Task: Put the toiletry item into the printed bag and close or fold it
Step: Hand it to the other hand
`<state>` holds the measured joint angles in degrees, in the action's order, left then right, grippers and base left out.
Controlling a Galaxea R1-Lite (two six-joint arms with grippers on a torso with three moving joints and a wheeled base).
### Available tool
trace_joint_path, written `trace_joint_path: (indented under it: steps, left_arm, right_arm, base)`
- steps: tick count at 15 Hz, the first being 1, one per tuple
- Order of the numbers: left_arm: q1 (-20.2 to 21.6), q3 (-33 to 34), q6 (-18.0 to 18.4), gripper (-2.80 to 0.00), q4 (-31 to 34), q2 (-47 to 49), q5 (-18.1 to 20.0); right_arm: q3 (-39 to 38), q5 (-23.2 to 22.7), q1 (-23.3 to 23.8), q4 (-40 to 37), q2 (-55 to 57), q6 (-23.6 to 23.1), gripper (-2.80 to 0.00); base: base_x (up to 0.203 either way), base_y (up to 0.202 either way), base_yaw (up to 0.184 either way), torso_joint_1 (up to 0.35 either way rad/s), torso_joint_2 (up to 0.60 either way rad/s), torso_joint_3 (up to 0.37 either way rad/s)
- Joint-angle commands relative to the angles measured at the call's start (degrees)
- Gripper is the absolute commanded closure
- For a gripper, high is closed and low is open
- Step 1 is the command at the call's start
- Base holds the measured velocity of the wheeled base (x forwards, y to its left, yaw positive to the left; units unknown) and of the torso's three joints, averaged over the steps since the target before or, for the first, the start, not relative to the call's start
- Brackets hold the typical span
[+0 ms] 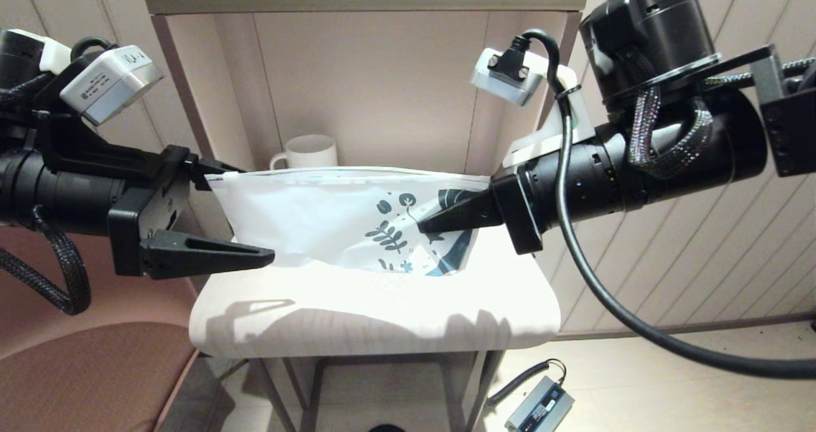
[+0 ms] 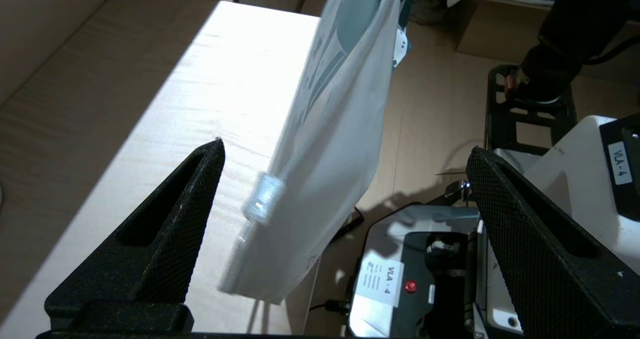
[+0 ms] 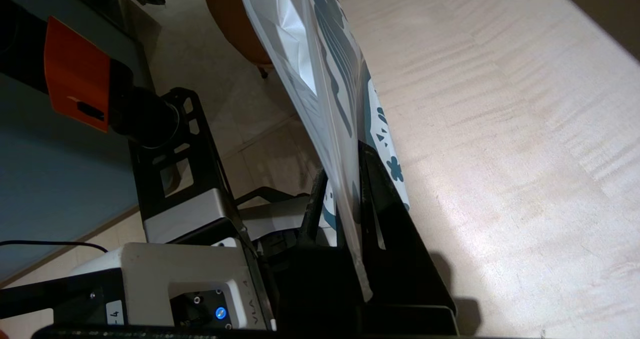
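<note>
Left claw [image 1: 217, 212] gapes wide around printed bag [image 1: 331, 212]; right claw [image 1: 428, 223] pinches it.

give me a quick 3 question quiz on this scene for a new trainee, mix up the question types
1. True or false: the right gripper is shut on the printed bag.
2. Multiple choice: the left gripper is (A) shut on the bag's zip slider, (B) open with the bag's plain end between its fingers, (C) resting flat on the table.
3. Short answer: what stands at the back of the table, behind the bag?

Key
1. True; in the right wrist view its fingers pinch the leaf-printed end.
2. B; the left wrist view shows both fingers spread wide, clear of the bag.
3. A white mug.
</note>
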<state>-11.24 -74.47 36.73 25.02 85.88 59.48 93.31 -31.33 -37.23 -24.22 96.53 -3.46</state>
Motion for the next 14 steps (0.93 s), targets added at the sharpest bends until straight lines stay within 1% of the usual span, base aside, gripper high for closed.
trace_joint_path:
  steps: [1, 12, 14]
  left_arm:
    - [-1.1, -0.1, 0.2, -2.8, 0.1, 1.3, 0.6]
    - [-1.2, 0.6, 0.2, -2.8, 0.0, 1.8, 1.1]
    - [-1.2, 0.5, 0.2, -2.8, -0.1, 1.8, 1.9]
  right_arm:
    - [0.2, -0.2, 0.0, -0.1, 0.3, -0.1, 0.0]
    - [0.3, -0.1, 0.1, -0.2, -0.2, 0.0, 0.0]
    - [0.3, -0.2, 0.1, -0.2, -0.2, 0.0, 0.0]
  base:
    - [0.0, 0.0, 0.0, 0.0, 0.0, 0.0]
    - [0.0, 0.0, 0.0, 0.0, 0.0, 0.0]
    - [0.0, 0.0, 0.0, 0.0, 0.0, 0.0]
